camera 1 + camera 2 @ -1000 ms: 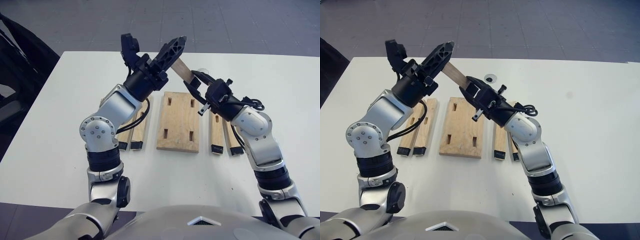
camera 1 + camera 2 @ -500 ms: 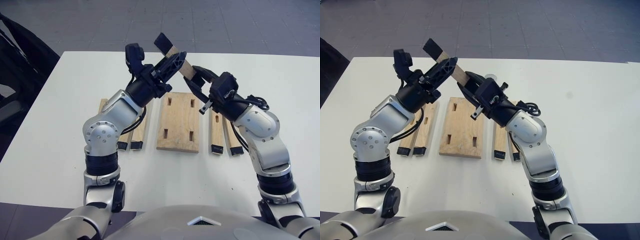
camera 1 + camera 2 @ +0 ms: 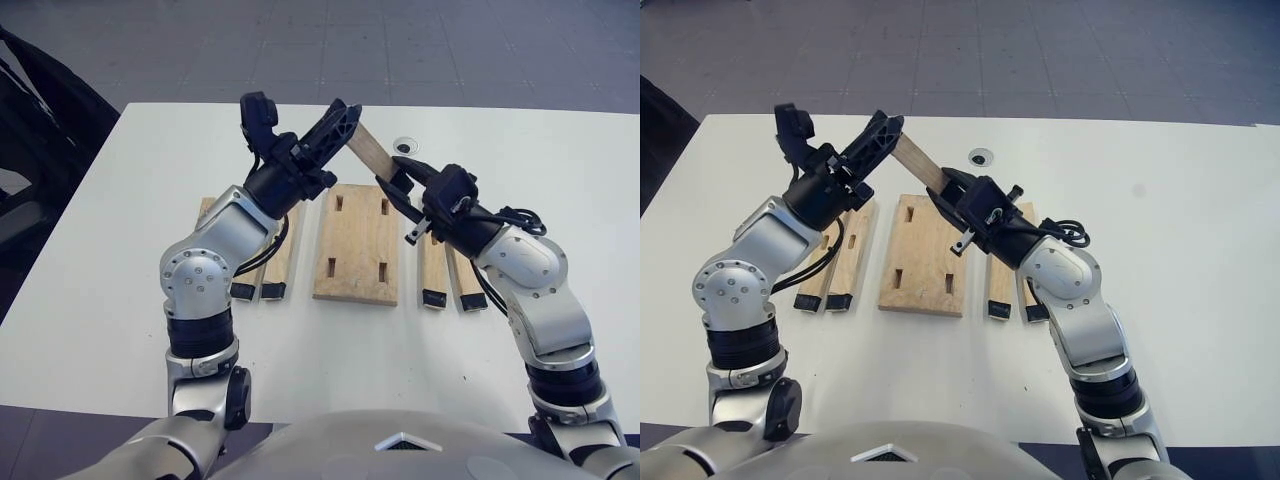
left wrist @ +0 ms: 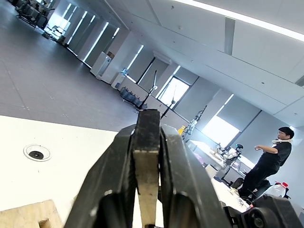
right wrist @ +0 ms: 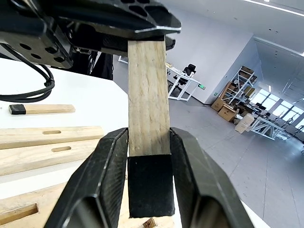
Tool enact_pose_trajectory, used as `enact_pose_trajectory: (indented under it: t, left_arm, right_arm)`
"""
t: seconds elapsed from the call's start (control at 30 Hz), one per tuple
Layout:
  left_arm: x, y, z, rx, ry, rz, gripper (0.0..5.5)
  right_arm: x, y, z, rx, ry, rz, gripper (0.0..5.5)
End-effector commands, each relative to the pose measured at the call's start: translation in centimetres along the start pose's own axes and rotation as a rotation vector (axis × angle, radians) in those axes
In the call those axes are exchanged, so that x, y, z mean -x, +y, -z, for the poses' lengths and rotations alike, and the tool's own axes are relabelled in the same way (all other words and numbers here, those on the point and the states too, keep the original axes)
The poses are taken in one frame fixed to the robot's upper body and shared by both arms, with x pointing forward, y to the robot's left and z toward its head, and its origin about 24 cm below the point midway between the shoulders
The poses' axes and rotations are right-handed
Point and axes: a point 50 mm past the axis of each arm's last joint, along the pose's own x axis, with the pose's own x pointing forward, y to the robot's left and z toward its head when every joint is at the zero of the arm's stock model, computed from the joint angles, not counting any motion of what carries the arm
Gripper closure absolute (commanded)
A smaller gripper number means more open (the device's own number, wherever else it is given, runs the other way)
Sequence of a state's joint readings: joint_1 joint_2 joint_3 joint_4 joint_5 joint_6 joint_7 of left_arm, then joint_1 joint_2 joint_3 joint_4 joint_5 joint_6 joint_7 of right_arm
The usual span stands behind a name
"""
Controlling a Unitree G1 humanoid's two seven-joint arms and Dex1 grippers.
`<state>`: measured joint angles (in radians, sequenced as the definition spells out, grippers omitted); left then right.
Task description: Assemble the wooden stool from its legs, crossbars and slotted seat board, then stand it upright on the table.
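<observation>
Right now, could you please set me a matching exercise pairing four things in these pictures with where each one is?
Things:
1. held wooden piece
2. seat board
3. left pair of pieces
4. table grommet

Places:
A. flat on the table, slots facing up, in the middle
B. in the air, clamped by the left gripper and the right gripper
C. set into the tabletop beyond the board's far edge
D. lying flat on the robot's left of the board

Pairs: 1-B, 2-A, 3-D, 4-C
</observation>
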<state>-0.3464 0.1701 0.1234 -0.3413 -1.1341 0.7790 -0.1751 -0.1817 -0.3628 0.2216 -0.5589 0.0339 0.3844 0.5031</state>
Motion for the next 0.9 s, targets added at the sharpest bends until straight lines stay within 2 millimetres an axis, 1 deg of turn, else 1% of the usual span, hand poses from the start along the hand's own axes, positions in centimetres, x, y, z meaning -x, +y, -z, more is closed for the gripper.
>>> enact_pose_trajectory:
  t: [0.03,0.13,0.2,0.4,0.5,0.53,0.57,0.6,0.7,0.77,0.83,0.9]
  left_arm:
    - [0.3,0.3,1.1,0.018,0.078,-0.027,4.91]
    - [0.3,0.6,1.1,0.013,0.084,-0.043,4.91]
    - [0.2,1.1,1.1,0.005,0.087,-0.079,5.04]
    - [0.6,2.4,0.8,-0.128,0.103,-0.155,5.05]
    - [0.7,2.5,0.9,-0.137,0.106,-0.16,5.05]
    - [0.8,2.6,0.8,-0.137,0.105,-0.168,5.05]
    - [0.8,2.7,0.8,-0.142,0.102,-0.178,5.06]
    - [0.9,3.0,0.5,-0.149,0.093,-0.198,5.06]
    - [1.0,3.9,-0.6,-0.152,0.044,-0.262,5.06]
    - [1.5,4.5,-2.0,-0.173,-0.016,-0.324,5.06]
    - [2.7,5.2,-3.8,-0.256,-0.082,-0.425,5.06]
    - [4.2,5.3,-5.5,-0.398,-0.121,-0.54,5.06]
  right_arm:
    - [-0.3,-0.2,-1.0,0.015,-0.039,0.012,4.21]
    - [-0.4,-0.2,-1.2,0.012,-0.044,0.013,4.21]
    - [-0.4,-0.2,-1.2,0.012,-0.046,0.012,4.21]
    - [-0.4,-0.2,-1.3,0.003,-0.044,0.014,4.21]
    - [-0.4,-0.3,-1.1,0.003,-0.022,0.026,4.21]
    - [-0.4,-0.4,-0.9,0.003,-0.007,0.032,3.84]
    - [-0.4,-0.4,-0.8,0.001,0.004,0.036,3.72]
    - [-0.4,-0.5,-0.6,-0.002,0.013,0.041,3.48]
    - [-0.4,-0.4,-0.2,0.008,0.044,0.042,2.97]
    - [-0.1,-0.6,0.6,0.019,0.089,0.05,2.91]
    - [0.3,-1.2,1.8,-0.013,0.149,0.093,2.91]
    - [0.9,-2.0,3.6,-0.125,0.22,0.165,2.91]
